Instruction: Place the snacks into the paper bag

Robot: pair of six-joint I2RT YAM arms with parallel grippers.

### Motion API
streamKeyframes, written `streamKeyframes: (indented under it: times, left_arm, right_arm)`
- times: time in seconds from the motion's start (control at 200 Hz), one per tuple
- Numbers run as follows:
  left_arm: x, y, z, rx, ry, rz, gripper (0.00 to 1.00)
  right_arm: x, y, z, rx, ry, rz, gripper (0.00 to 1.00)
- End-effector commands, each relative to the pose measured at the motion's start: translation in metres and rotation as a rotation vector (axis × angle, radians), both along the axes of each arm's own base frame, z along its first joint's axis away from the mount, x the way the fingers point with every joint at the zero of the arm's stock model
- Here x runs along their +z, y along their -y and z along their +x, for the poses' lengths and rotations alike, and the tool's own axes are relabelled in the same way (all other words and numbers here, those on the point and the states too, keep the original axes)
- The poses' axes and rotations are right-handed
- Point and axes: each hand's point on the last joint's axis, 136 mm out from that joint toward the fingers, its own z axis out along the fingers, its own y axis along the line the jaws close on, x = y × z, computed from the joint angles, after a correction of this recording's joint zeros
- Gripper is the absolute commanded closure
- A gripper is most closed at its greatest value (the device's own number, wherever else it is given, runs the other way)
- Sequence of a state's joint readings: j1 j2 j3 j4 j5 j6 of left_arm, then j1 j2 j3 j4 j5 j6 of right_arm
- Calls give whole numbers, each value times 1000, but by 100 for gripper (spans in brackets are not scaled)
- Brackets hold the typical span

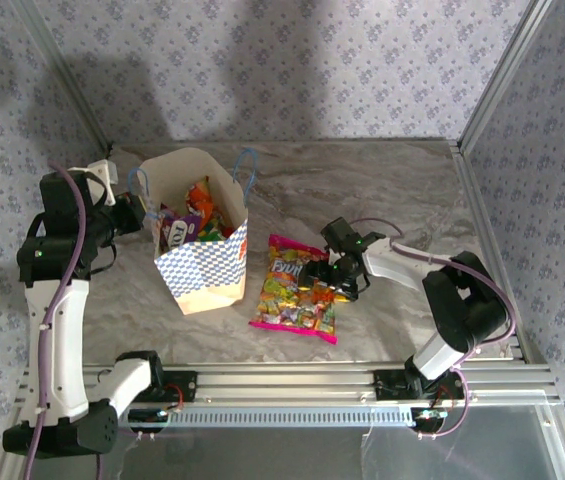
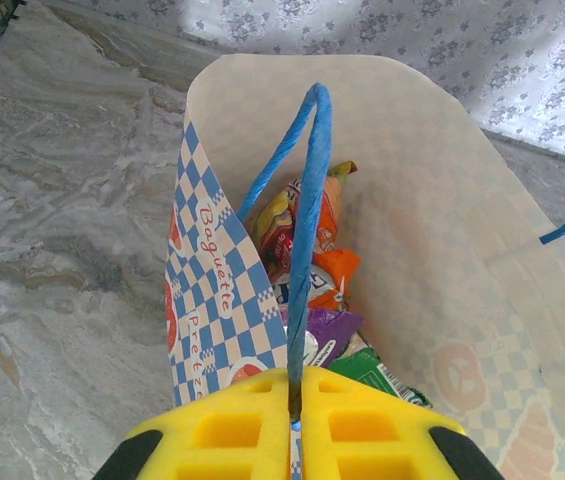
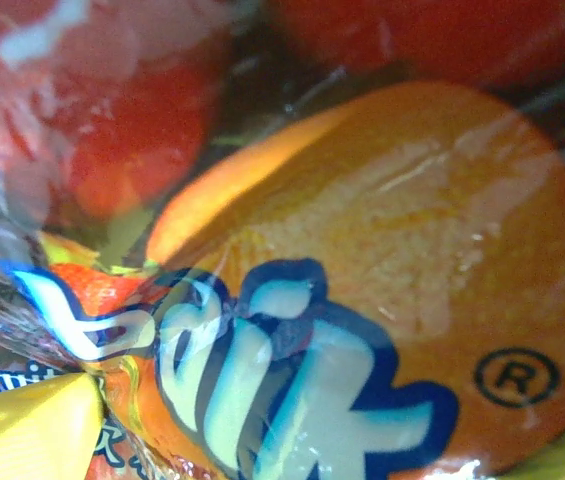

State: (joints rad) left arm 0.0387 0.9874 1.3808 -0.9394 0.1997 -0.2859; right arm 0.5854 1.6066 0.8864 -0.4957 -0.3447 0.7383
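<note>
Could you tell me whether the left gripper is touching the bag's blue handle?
Touching: the left wrist view shows the handle pinched between the left gripper's fingers.

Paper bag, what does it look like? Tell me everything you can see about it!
The paper bag is tan paper with blue-and-white checks, red writing and orange round pictures. It stands open on the grey marbled table, left of the middle. It has two blue cord handles. The left arm's yellow fingers are shut on one handle, holding it up. Inside lie colourful snack packets: orange, red, purple and green.
</note>
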Motion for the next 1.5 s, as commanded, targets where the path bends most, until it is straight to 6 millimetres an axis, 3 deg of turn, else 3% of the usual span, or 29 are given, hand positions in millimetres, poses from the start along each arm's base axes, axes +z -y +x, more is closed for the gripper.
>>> streamKeyframes:
  times: [0.0, 0.135, 0.26, 0.355, 0.47, 0.67, 0.909, 1.174, 1.499]
  left_arm:
    - [9, 0, -2, -4, 15, 17, 90]
    - [8, -1, -3, -1, 10, 22, 90]
    - [7, -2, -4, 3, 8, 26, 90]
    - [7, -2, -5, 6, 7, 28, 90]
    - [6, -2, -4, 6, 3, 28, 90]
    - [6, -2, -4, 8, 6, 29, 90]
    - [7, -3, -4, 10, 9, 32, 89]
    - [6, -4, -9, 15, 11, 39, 89]
    - [7, -6, -12, 19, 18, 48, 89]
  right_arm:
    - [-28, 3, -6, -25, -41, -65, 9]
    - [-29, 9, 0, -38, -31, -102, 17]
    - [-30, 14, 2, -50, -42, -121, 33]
    - [-29, 14, 2, -42, -52, -130, 39]
    - [-23, 14, 4, -23, -49, -139, 46]
    - [-14, 20, 7, -10, -30, -180, 70]
    - [-5, 28, 14, 10, -4, -259, 87]
    - [9, 25, 21, 43, 32, -296, 90]
    - [43, 31, 34, 39, 128, -340, 99]
